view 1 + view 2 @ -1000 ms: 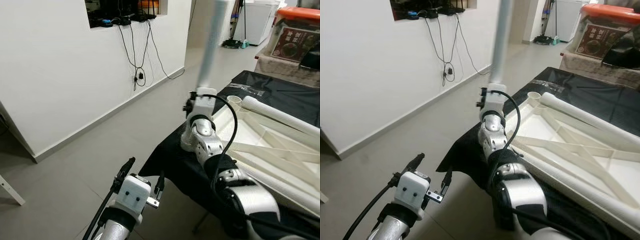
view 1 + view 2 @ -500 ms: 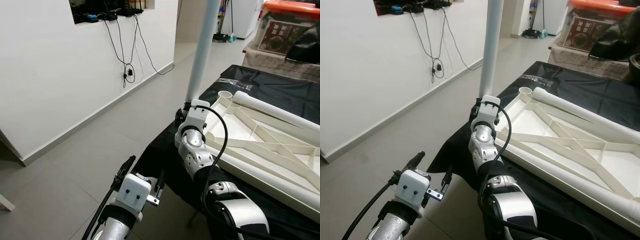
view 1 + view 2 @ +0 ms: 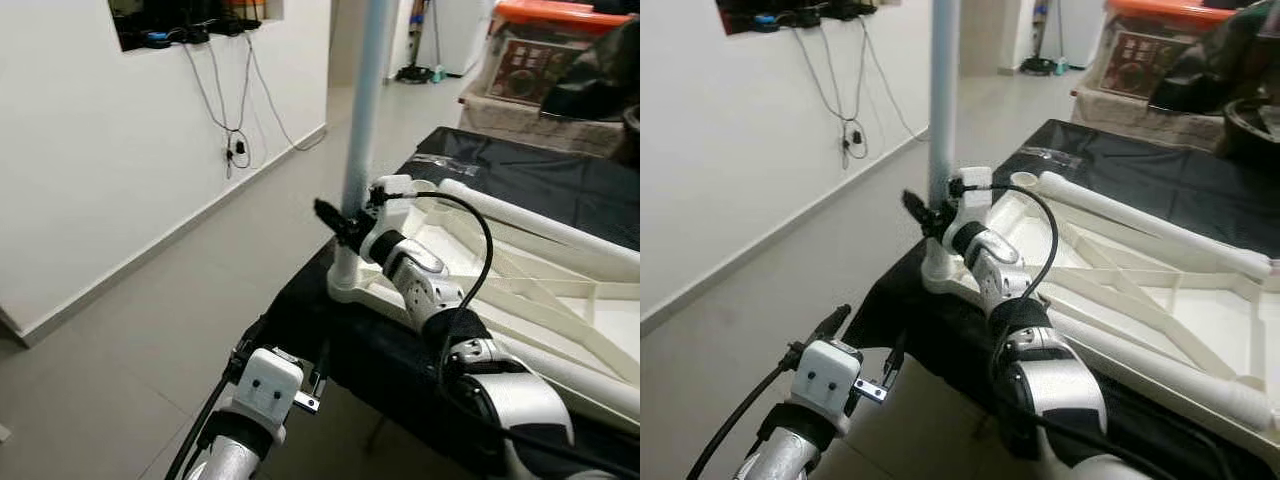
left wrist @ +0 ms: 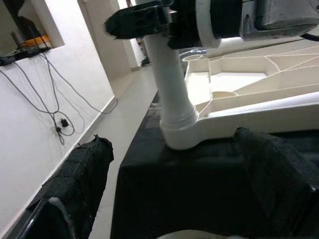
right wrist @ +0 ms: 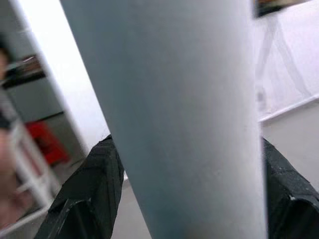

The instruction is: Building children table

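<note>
1. At the near corner of the black-draped work surface [image 3: 330,340], our right gripper [image 3: 345,222] clamps the upright white plastic table leg [image 3: 360,110], which stands in a corner socket of the upturned white ribbed plastic tabletop [image 3: 530,300].
2. The left wrist view reveals the leg's base seated in that socket.
3. Our left gripper [image 3: 285,360] hangs low, fingers apart, holding nothing.

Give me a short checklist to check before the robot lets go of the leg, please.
1. Leg upright in the corner socket: ok.
2. Leg fully seated or screwed tight: cannot tell.
3. Right gripper closed on the leg: ok.
4. Tabletop lying flat on the black cloth: ok.
5. Left gripper low, away from the leg: ok.
6. Other legs resting on the tabletop: ok.
</note>
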{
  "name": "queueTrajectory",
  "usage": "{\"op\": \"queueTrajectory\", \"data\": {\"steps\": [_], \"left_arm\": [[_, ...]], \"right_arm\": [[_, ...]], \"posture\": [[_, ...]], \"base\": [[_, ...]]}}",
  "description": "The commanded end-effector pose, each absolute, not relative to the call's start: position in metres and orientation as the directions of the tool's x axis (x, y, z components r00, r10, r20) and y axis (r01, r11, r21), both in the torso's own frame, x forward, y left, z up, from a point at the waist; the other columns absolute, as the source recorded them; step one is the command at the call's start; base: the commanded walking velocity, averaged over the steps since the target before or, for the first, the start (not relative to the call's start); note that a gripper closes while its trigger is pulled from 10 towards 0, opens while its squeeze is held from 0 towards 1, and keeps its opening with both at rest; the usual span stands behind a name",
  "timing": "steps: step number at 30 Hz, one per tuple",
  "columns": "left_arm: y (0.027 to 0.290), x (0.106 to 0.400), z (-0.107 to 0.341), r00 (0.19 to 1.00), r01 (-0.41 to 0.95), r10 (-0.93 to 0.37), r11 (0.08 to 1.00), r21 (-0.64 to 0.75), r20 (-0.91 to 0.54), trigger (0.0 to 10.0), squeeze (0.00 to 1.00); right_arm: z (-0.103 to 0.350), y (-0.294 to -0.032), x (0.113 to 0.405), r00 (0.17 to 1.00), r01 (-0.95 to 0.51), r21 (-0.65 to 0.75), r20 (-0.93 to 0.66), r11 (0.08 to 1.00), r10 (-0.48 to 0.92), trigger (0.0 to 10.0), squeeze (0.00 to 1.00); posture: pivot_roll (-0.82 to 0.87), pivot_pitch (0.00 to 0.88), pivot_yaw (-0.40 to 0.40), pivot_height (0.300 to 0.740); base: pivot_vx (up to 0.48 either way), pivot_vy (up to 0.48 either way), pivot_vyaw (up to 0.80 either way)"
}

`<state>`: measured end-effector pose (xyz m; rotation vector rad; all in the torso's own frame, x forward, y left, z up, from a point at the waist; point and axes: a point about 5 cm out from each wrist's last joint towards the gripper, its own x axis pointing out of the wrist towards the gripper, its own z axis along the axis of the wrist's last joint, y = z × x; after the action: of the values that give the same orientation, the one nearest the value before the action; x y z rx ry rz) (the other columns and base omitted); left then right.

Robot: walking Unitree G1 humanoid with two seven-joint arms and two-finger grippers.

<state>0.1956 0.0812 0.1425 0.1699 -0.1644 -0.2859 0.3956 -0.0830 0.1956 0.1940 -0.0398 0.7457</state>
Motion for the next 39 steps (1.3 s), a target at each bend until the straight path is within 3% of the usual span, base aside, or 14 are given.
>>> {"op": "queueTrajectory", "data": {"steps": [1,4,6,13,14,17,19,23,24,28,31,33,36,39], "left_arm": [[0.080,0.194,0.139,0.947,0.273,-0.298,0.944,0.188,0.123,10.0,0.00],[0.079,0.193,0.140,0.946,0.273,-0.298,0.944,0.188,0.123,10.0,0.00],[0.080,0.192,0.141,0.949,0.266,-0.291,0.945,0.188,0.124,10.0,0.00],[0.079,0.191,0.141,0.950,0.262,-0.287,0.947,0.187,0.124,10.0,0.00],[0.078,0.191,0.141,0.950,0.260,-0.285,0.948,0.185,0.125,10.0,0.00],[0.078,0.191,0.141,0.950,0.259,-0.284,0.948,0.184,0.125,10.0,0.00],[0.079,0.192,0.141,0.950,0.261,-0.286,0.948,0.183,0.125,10.0,0.00],[0.079,0.192,0.140,0.950,0.262,-0.287,0.947,0.184,0.125,10.0,0.00],[0.079,0.193,0.141,0.949,0.264,-0.289,0.946,0.187,0.125,10.0,0.00],[0.080,0.193,0.141,0.949,0.264,-0.290,0.946,0.189,0.125,10.0,0.00],[0.081,0.193,0.140,0.949,0.264,-0.290,0.945,0.190,0.124,10.0,0.00],[0.081,0.193,0.140,0.949,0.264,-0.290,0.945,0.190,0.124,10.0,0.00],[0.081,0.194,0.140,0.948,0.268,-0.293,0.944,0.191,0.123,10.0,0.00],[0.081,0.194,0.140,0.948,0.268,-0.294,0.944,0.192,0.123,10.0,0.00]], "right_arm": [[0.193,-0.059,0.389,0.586,-0.806,0.126,0.038,0.578,0.809,10.0,0.00],[0.200,-0.048,0.387,0.505,-0.857,0.133,0.032,0.497,0.862,10.0,0.00],[0.204,-0.033,0.378,0.310,-0.945,0.118,0.014,0.306,0.951,10.0,0.00],[0.197,-0.026,0.372,0.225,-0.969,0.095,-0.031,0.227,0.974,10.0,0.00],[0.196,-0.026,0.373,0.259,-0.962,0.085,-0.029,0.261,0.965,0.0,0.00],[0.196,-0.026,0.374,0.283,-0.956,0.079,-0.026,0.284,0.959,0.0,0.00],[0.195,-0.029,0.382,0.461,-0.885,0.063,-0.025,0.462,0.887,0.0,0.00],[0.192,-0.036,0.390,0.631,-0.773,0.065,-0.034,0.631,0.775,0.0,0.00],[0.188,-0.051,0.399,0.798,-0.597,0.058,-0.053,0.800,0.600,0.0,0.00],[0.186,-0.056,0.401,0.840,-0.537,0.058,-0.058,0.842,0.539,0.0,0.00],[0.181,-0.082,0.407,0.965,-0.248,0.062,-0.069,0.967,0.252,0.0,0.00],[0.181,-0.082,0.407,0.965,-0.248,0.062,-0.069,0.967,0.252,0.0,0.00],[0.169,-0.108,0.403,0.989,0.119,0.119,-0.098,0.986,-0.107,0.0,0.00],[0.166,-0.111,0.400,0.976,0.200,0.137,-0.116,0.970,-0.185,0.0,0.00]], "posture": [[0.08,0.017,-0.024,0.740],[0.09,0.019,-0.027,0.740],[0.10,0.023,-0.038,0.740],[0.09,0.027,-0.046,0.740],[0.08,0.030,-0.052,0.740],[0.08,0.030,-0.052,0.740],[0.04,0.028,-0.034,0.740],[0.04,0.027,-0.033,0.740],[0.04,0.027,-0.029,0.740],[0.04,0.027,-0.029,0.740],[0.03,0.028,-0.019,0.740],[0.03,0.028,-0.019,0.740],[0.03,0.025,-0.016,0.740],[0.03,0.027,-0.014,0.740]], "base": [[0.000,0.000,0.00],[0.000,0.000,0.00],[0.000,0.000,0.00],[0.000,0.000,0.00],[0.000,0.000,0.00],[0.000,0.000,0.00],[0.000,0.000,0.00],[0.000,0.000,0.00],[0.000,0.000,0.00],[0.000,0.000,0.00],[0.000,0.000,0.00],[0.000,0.000,0.00],[0.000,0.000,0.00],[0.000,0.000,0.00]]}}
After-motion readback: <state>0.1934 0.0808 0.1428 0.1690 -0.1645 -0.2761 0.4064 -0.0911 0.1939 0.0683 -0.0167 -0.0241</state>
